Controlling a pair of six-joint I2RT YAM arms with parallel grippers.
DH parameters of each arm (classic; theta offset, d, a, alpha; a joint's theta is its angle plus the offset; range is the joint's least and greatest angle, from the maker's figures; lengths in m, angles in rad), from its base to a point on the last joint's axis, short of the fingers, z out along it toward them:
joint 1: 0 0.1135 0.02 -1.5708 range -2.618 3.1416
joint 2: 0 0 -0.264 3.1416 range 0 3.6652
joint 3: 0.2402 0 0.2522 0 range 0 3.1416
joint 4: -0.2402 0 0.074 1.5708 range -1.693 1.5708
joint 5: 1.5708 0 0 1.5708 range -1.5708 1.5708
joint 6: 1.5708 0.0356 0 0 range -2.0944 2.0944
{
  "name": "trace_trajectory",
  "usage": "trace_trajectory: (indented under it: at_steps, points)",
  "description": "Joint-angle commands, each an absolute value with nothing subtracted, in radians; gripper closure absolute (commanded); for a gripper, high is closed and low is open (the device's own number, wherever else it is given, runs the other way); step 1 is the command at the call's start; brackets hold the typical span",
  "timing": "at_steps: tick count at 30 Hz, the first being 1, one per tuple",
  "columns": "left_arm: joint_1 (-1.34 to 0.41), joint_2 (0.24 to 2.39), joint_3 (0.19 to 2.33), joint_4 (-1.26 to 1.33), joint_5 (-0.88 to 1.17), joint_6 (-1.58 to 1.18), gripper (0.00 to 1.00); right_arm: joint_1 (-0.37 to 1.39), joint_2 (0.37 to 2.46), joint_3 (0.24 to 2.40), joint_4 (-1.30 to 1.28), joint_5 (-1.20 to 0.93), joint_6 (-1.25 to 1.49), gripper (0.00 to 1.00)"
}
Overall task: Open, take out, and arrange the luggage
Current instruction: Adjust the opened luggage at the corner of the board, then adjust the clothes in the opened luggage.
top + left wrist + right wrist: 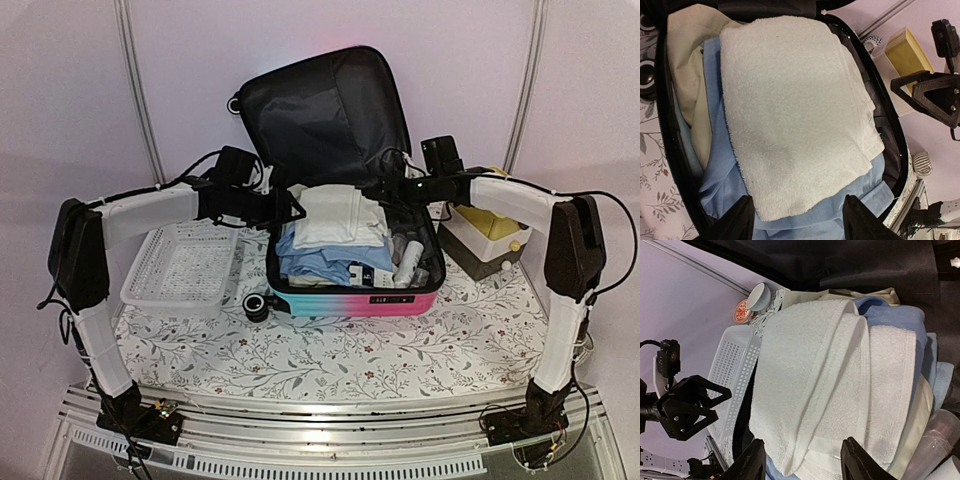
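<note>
The opening step looks done: the luggage point(350, 300) sits in the middle of the table with its lid tilted up against the far wall and its black lining showing. The step in hand is judged to be taking out the contents. A folded white towel point(335, 215) lies on top of the pile, over a blue garment point(320, 262), with small bottles point(410, 260) tucked along the right wall. The 2 grippers hang over the towel from opposite sides. The left gripper point(285, 212) is at the case's left edge and the right gripper point(385, 190) over the towel's right side. Each has its jaws moderately apart with nothing clamped between them, and whether any fingertip brushes the cloth cannot be told. The next move probably calls for 1 gripper to drop onto a towel edge, pinch through its folded layers and lift it clear of the rim, perhaps toward the white basket point(180, 265) on the left.
</note>
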State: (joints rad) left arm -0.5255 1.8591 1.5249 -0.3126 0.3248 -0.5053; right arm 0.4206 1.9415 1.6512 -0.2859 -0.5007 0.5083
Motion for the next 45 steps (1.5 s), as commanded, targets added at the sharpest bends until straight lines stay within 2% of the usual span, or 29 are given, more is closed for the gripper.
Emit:
trace_trajectory:
  at_steps: [1, 8, 13, 22, 32, 45]
  points:
    - [-0.538, 1.837, 1.525, -0.322, 0.324, -0.488, 0.38, 0.431, 2.014, 1.709, -0.278, -0.560, 0.523, 0.47]
    - [-0.538, 1.838, 1.528, -0.325, 0.325, -0.485, 0.38, 0.433, 2.088, 1.758, -0.255, -0.589, 0.567, 0.48]
    - [-0.539, 1.838, 1.528, -0.333, 0.324, -0.479, 0.38, 0.431, 2.087, 1.766, -0.272, -0.519, 0.548, 0.40]
    - [-0.543, 1.839, 1.520, -0.335, 0.322, -0.474, 0.39, 0.403, 2.095, 1.789, -0.320, -0.459, 0.506, 0.39]
    - [-0.546, 1.844, 1.521, -0.334, 0.327, -0.474, 0.39, 0.404, 2.125, 1.787, -0.305, -0.562, 0.524, 0.44]
    - [-0.548, 1.857, 1.519, -0.336, 0.334, -0.472, 0.39, 0.436, 2.100, 1.724, -0.243, -0.647, 0.571, 0.46]
